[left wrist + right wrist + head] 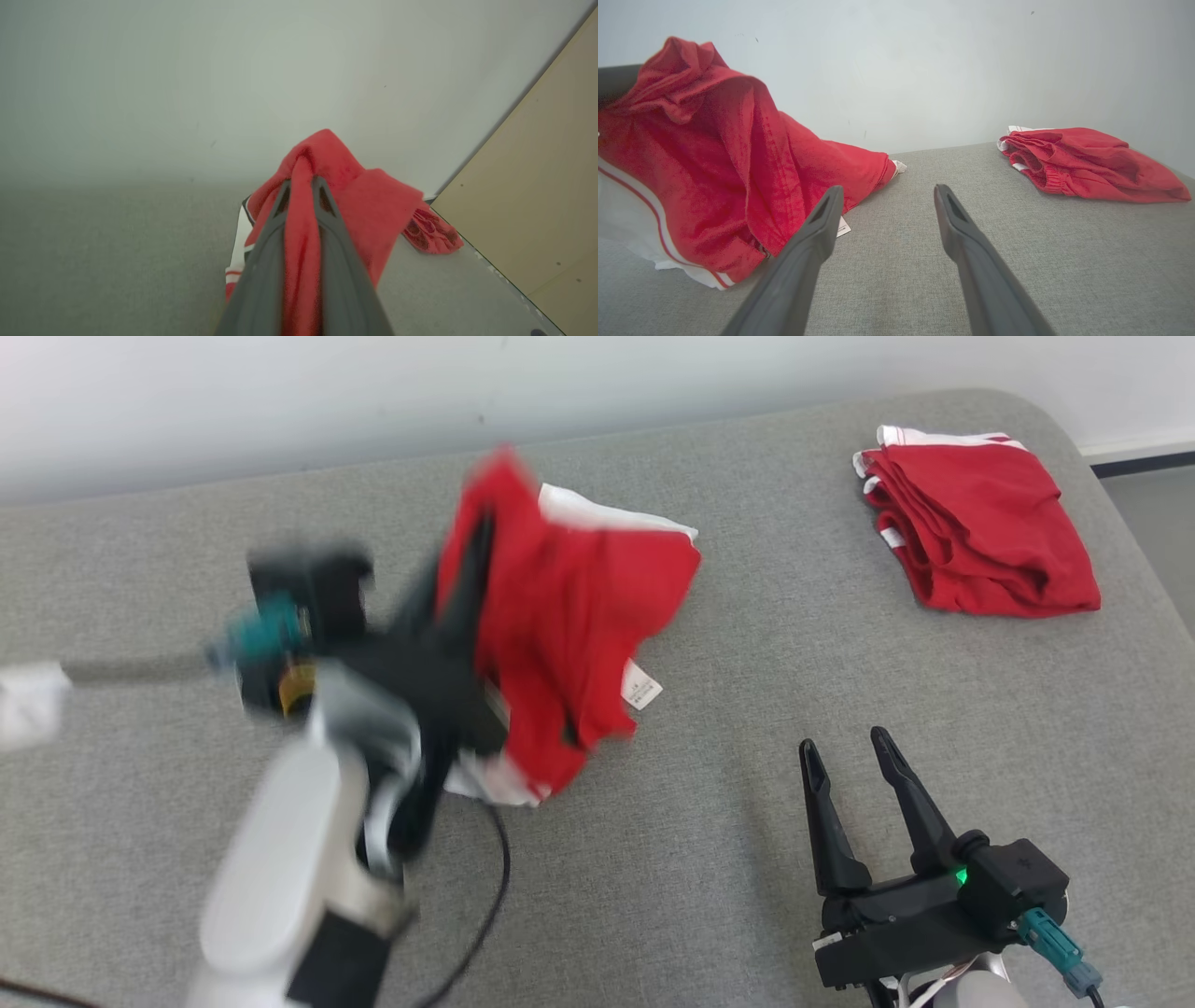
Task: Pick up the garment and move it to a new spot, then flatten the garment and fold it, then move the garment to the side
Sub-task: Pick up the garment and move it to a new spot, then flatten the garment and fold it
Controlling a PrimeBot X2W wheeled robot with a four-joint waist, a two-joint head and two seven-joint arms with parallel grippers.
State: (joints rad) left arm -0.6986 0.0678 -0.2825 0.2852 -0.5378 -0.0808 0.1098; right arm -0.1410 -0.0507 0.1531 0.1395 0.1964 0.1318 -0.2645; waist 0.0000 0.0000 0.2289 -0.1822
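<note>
My left gripper [302, 184] clamps the garment's [569, 616] bunched top to carry it; my right gripper [845, 742] sits spread wide, empty.

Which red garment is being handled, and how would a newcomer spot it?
On the grey surface, look left of centre, where the left gripper is shut on a red garment. Unlike the folded garment flat at the far right, it is pulled up into a peak, its white label showing.

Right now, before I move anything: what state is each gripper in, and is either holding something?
Left gripper: shut on the red garment, part of it raised.
Right gripper: open, holding nothing.
</note>
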